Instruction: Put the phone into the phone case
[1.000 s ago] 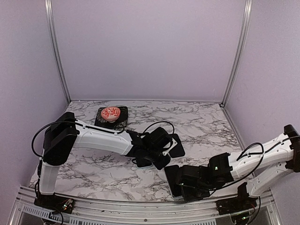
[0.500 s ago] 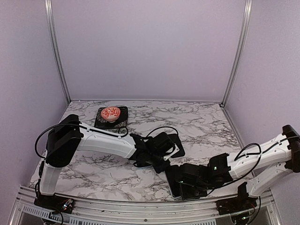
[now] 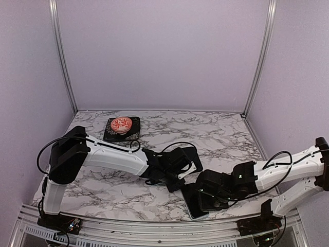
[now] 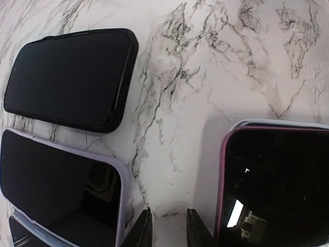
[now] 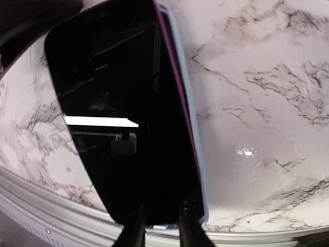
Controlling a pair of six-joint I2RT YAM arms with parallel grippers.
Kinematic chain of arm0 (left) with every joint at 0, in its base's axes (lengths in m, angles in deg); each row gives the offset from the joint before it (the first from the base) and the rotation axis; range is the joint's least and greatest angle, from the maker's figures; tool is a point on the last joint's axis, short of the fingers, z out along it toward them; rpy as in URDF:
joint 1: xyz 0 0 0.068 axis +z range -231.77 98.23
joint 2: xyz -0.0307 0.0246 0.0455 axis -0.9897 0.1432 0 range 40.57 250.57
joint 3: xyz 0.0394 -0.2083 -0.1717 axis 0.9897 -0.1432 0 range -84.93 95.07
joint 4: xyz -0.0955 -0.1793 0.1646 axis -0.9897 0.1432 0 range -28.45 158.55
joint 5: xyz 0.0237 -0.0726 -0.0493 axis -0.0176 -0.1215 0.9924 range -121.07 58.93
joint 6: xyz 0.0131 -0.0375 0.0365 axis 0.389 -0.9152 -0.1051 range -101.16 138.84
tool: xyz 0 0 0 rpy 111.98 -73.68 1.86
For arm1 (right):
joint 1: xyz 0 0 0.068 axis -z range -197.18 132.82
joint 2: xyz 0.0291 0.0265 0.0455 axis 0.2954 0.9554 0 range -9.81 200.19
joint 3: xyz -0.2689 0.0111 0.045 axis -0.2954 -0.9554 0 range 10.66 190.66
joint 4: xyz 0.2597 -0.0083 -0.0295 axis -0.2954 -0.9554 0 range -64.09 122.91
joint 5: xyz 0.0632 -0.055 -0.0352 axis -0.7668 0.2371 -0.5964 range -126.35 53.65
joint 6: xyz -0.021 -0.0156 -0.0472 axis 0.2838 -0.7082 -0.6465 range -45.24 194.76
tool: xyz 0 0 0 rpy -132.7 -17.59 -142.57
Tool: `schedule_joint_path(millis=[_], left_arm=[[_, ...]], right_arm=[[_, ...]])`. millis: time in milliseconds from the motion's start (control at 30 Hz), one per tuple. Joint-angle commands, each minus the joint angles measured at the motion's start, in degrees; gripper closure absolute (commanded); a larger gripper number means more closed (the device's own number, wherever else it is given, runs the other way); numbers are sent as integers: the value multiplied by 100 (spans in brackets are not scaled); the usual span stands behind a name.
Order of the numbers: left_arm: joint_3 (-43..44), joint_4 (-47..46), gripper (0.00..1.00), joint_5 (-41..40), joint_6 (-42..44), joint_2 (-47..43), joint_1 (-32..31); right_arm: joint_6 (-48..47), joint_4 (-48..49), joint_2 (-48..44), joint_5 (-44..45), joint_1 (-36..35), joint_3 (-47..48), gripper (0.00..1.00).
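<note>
black phone (image 4: pixel 69 77) flat on marble, just beside lilac-rimmed phone case (image 4: pixel 56 193), screen up

The table (image 4: pixel 205 77) looks like smooth shiny marble, the phone (image 5: pixel 123 128) has a glossy glass front like a mirror, and the black phone case (image 4: pixel 72 77) looks dull, like soft rubbery plastic.

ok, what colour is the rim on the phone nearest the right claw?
Pink inner edge with a pale lilac outer bumper; right wrist view shows it best.
</note>
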Motion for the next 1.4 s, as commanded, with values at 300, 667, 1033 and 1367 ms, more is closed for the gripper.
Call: schedule_joint_path(millis=[300, 667, 1033, 1367], left_arm=[[-369, -6, 68, -831, -1461, -1609, 659], [-893, -242, 66, -661, -1626, -1925, 759], [-910, -285, 66, -611, -1647, -1818, 766], [-920, -300, 66, -668, -1624, -1819, 767]], right_arm=[[-1844, -1078, 671, -269, 945, 1197, 1], [-2559, -1162, 1747, -426, 956, 2004, 2], [-2675, -1030, 2068, -402, 964, 1814, 22], [-2408, -450, 1972, -253, 1009, 1193, 54]])
